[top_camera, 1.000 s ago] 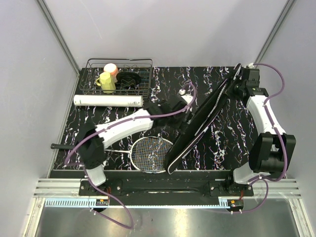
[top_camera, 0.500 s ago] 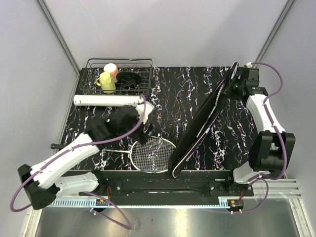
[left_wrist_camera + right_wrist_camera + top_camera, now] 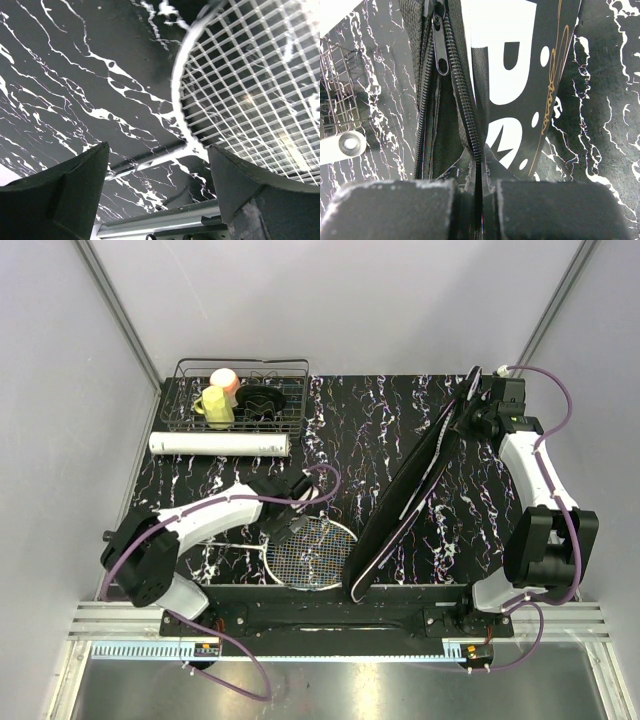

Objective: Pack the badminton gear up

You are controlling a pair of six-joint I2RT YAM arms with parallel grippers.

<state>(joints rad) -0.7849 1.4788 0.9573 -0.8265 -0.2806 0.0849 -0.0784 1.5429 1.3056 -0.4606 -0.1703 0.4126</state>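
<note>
At the near edge of the table (image 3: 345,420) lies a thin dark-handled racket with a white-strung oval head (image 3: 310,552). The jaws of the left arm (image 3: 215,510) hang spread wide over its rim, seemingly lined up to take it. The black racket-shaped "SPORT" bag (image 3: 410,490) slants on edge toward the far right corner. There the jaws of the right arm (image 3: 530,465) pinch its zipper seam, I'd judge to keep the mouth open for the racket.

Glossy finish: black white-veined marble-pattern surface (image 3: 65,85). Matt, woven: black cloth racket bag (image 3: 412,45). Metal: black wire basket (image 3: 240,362).
</note>
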